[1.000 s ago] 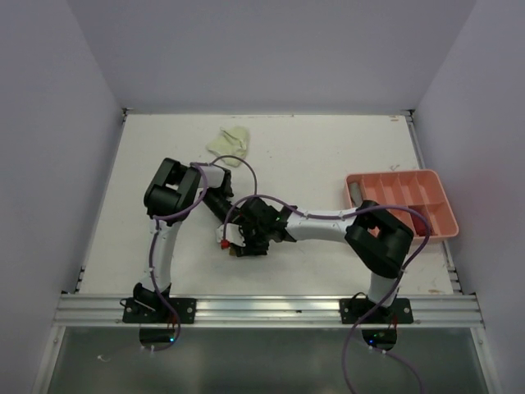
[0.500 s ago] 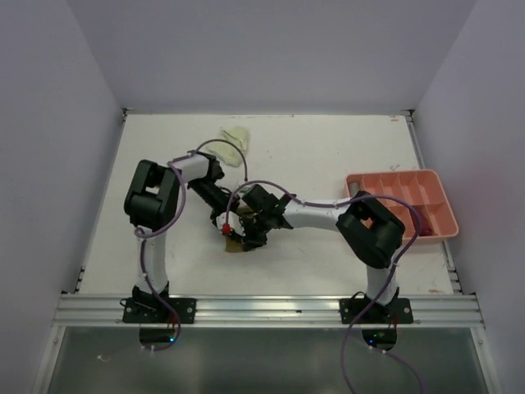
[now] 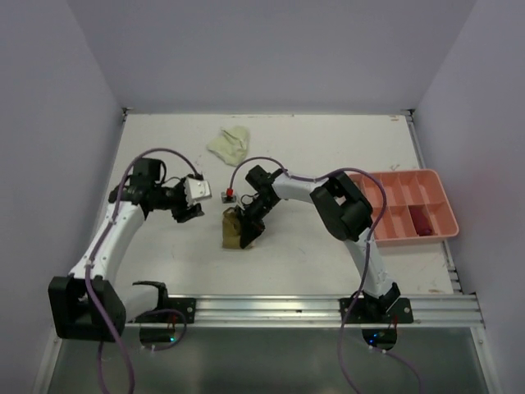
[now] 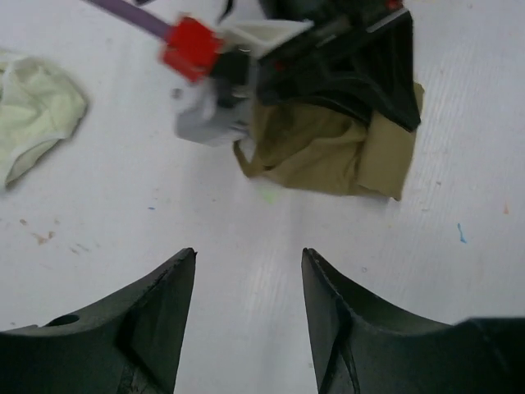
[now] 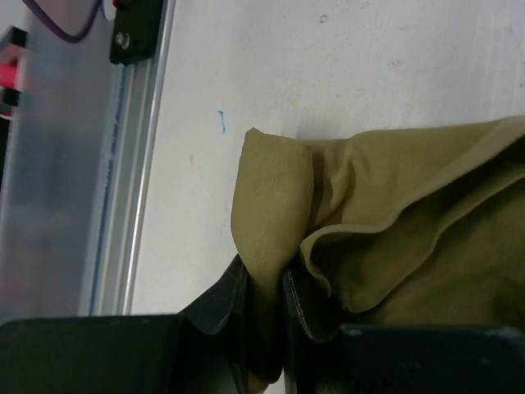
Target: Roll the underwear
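The olive-tan underwear lies bunched on the white table near the middle. It also shows in the left wrist view and the right wrist view. My right gripper is shut on a fold of this garment. My left gripper is open and empty, a little left of the garment, with bare table between its fingers. The pale yellow-green underwear lies crumpled at the back, also seen in the left wrist view. A dark red garment sits in the tray.
The salmon-pink tray with compartments stands at the right edge of the table. The aluminium rail runs along the near edge and shows in the right wrist view. Purple cables loop over both arms.
My left arm has swung out to the left, away from the olive-tan garment. My right gripper has turned nearly in place, still on the garment, which now shows more fully.
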Motion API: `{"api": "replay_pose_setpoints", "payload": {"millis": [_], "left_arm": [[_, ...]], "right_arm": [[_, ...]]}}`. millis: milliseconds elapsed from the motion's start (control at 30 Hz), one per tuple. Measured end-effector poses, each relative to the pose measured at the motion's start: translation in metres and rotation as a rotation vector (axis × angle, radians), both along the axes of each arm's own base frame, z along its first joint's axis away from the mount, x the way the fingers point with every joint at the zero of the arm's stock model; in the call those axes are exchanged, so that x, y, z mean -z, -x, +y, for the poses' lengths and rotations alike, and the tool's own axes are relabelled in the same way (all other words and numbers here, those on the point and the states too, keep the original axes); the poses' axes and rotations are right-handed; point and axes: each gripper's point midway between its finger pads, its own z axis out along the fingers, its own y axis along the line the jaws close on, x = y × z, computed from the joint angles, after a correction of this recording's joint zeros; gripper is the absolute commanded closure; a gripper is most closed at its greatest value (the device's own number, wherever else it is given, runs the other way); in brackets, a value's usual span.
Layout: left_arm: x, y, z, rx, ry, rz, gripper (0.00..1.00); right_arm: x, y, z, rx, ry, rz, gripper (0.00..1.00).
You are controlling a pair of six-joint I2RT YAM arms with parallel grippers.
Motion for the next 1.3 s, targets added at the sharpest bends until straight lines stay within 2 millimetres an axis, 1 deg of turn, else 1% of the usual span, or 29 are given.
{"api": "replay_pose_setpoints", "payload": {"millis": [33, 67, 133, 233, 333, 433, 600, 767, 833, 867, 900, 967, 1000, 1067, 1100, 1133, 1167, 1200, 1233, 1267, 1300], "left_arm": [[0.01, 0.016, -0.006, 0.034, -0.022, -0.032, 0.42], [0.019, 0.027, -0.009, 0.054, -0.045, -0.055, 0.42], [0.044, 0.055, -0.021, 0.124, -0.088, -0.08, 0.41], [0.074, 0.083, -0.039, 0.226, -0.141, -0.128, 0.4], [0.096, 0.1, -0.052, 0.298, -0.187, -0.158, 0.4], [0.105, 0.1, -0.062, 0.331, -0.224, -0.191, 0.39], [0.117, 0.093, -0.081, 0.358, -0.26, -0.231, 0.39], [0.13, 0.086, -0.085, 0.342, -0.292, -0.25, 0.41], [0.13, 0.083, -0.088, 0.332, -0.291, -0.265, 0.44], [0.131, 0.081, -0.089, 0.326, -0.294, -0.269, 0.47], [0.131, 0.079, -0.09, 0.322, -0.294, -0.275, 0.54], [0.134, 0.076, -0.091, 0.311, -0.3, -0.276, 0.63], [0.135, 0.074, -0.091, 0.308, -0.304, -0.278, 0.71], [0.136, 0.071, -0.092, 0.302, -0.306, -0.28, 0.78], [0.136, 0.07, -0.093, 0.301, -0.307, -0.279, 0.85], [0.136, 0.07, -0.094, 0.298, -0.308, -0.274, 0.88], [0.136, 0.07, -0.094, 0.298, -0.309, -0.268, 0.91], [0.136, 0.07, -0.095, 0.3, -0.312, -0.26, 0.97], [0.135, 0.07, -0.096, 0.301, -0.313, -0.248, 0.99], [0.136, 0.071, -0.096, 0.306, -0.316, -0.234, 1.0], [0.136, 0.071, -0.097, 0.31, -0.321, -0.218, 1.0]], "right_arm": [[0.0, 0.0, 0.0, 0.009, 0.002, 0.042, 1.0], [0.0, 0.0, 0.0, 0.018, 0.004, 0.08, 1.0], [0.001, 0.0, -0.001, 0.034, 0.012, 0.144, 1.0], [0.0, 0.0, 0.0, 0.054, 0.033, 0.247, 1.0], [0.001, 0.0, 0.0, 0.074, 0.049, 0.344, 1.0], [0.0, 0.0, 0.0, 0.088, 0.058, 0.415, 1.0], [-0.002, 0.0, 0.001, 0.093, 0.077, 0.448, 1.0], [-0.002, 0.0, 0.0, 0.088, 0.079, 0.45, 1.0], [-0.002, 0.0, 0.0, 0.085, 0.08, 0.455, 1.0], [-0.003, 0.0, 0.0, 0.082, 0.08, 0.457, 1.0], [-0.002, 0.0, 0.0, 0.08, 0.081, 0.458, 1.0], [-0.003, 0.001, -0.001, 0.075, 0.084, 0.464, 1.0], [-0.003, 0.001, -0.001, 0.072, 0.085, 0.462, 1.0], [-0.003, 0.001, -0.002, 0.066, 0.086, 0.455, 1.0], [-0.003, 0.001, -0.002, 0.062, 0.084, 0.452, 1.0], [-0.003, 0.002, -0.003, 0.06, 0.082, 0.451, 1.0], [-0.003, 0.002, -0.004, 0.058, 0.082, 0.45, 0.93], [-0.003, 0.002, -0.004, 0.058, 0.083, 0.451, 0.83], [-0.003, 0.002, -0.005, 0.058, 0.088, 0.451, 0.66], [-0.003, 0.001, -0.006, 0.061, 0.094, 0.454, 0.59], [-0.004, 0.001, -0.007, 0.064, 0.098, 0.462, 0.49]]}}
